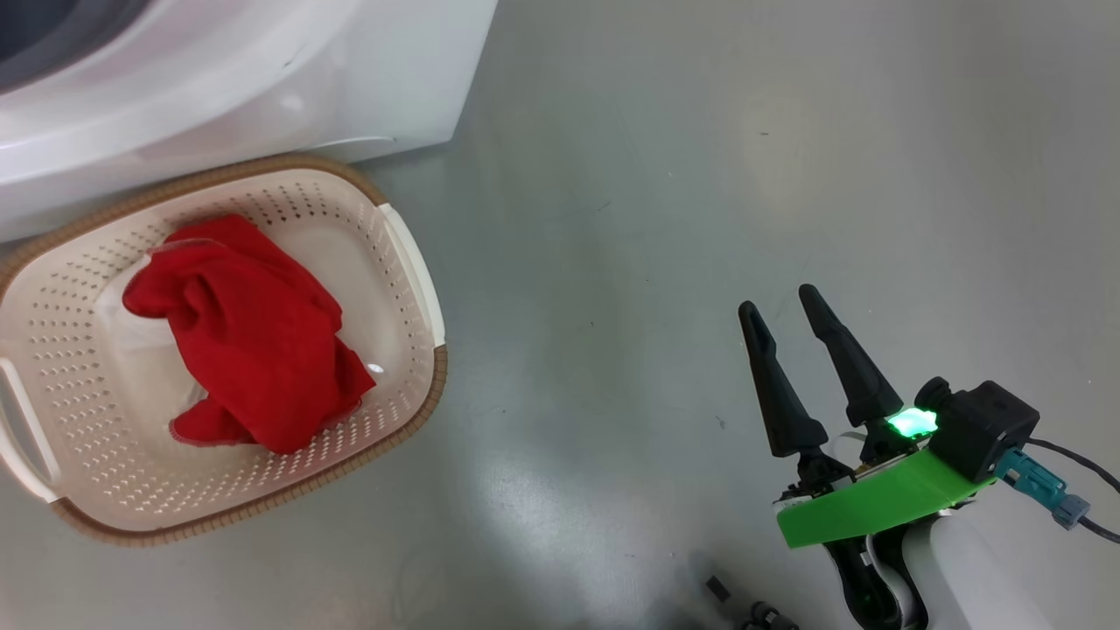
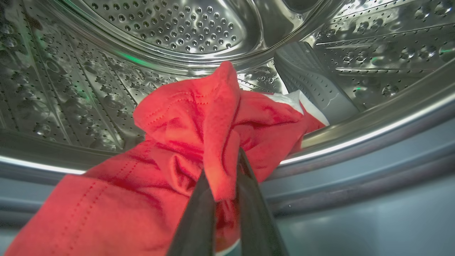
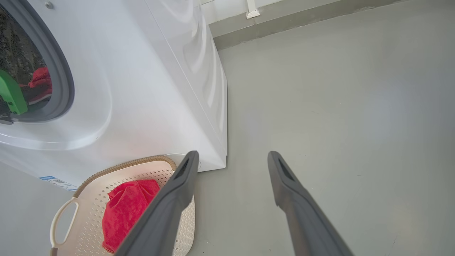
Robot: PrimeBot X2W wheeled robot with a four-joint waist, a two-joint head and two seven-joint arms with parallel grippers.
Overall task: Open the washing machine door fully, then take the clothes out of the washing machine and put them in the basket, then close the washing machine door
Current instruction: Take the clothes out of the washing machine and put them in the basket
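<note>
Inside the steel drum (image 2: 170,28), my left gripper (image 2: 223,167) is shut on a fold of a red garment (image 2: 185,135) with white trim that drapes over the grey gasket (image 2: 355,167). Another red garment (image 1: 245,337) lies bunched in the cream basket (image 1: 411,236), which stands on the floor against the white washing machine (image 1: 262,79). In the right wrist view that basket (image 3: 85,199) holds the red cloth (image 3: 126,208) below the washing machine (image 3: 142,89), with red fabric (image 3: 41,80) in the drum opening. My right gripper (image 1: 779,302) hangs open over bare floor, right of the basket. The door is out of view.
Grey floor (image 1: 700,175) stretches to the right of the machine and basket. A wall skirting (image 3: 284,21) runs behind the washer. A green part of my left arm (image 3: 10,94) shows in the drum opening. Small dark parts (image 1: 744,604) lie at the bottom edge.
</note>
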